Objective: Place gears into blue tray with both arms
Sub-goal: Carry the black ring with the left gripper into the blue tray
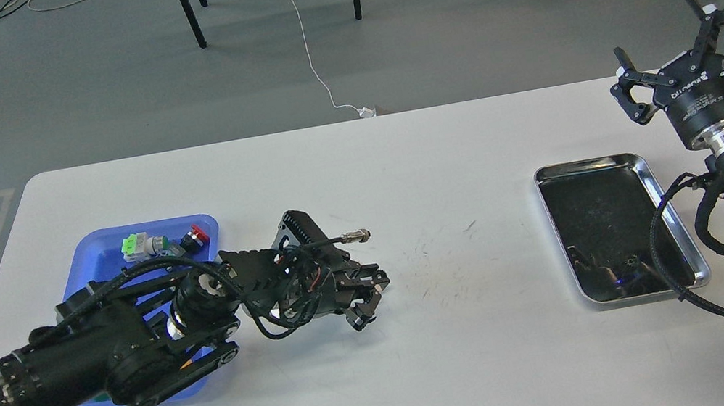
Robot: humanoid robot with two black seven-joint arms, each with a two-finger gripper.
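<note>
The blue tray [98, 260] lies at the table's left, largely covered by my left arm. My left gripper [369, 299] hovers low over the table just right of the tray. Its dark fingers are drawn together on a tiny black gear [381, 280] at the upper fingertip. My right gripper [676, 58] is raised above the table's far right edge, fingers spread wide and empty. The steel tray [672, 210] is empty, showing only reflections.
A green push-button [134, 247] and a red one [195, 237] lie at the blue tray's far end. A silver connector [356, 235] sticks out from my left wrist's cable. Table legs, floor cables and a chair stand beyond the table.
</note>
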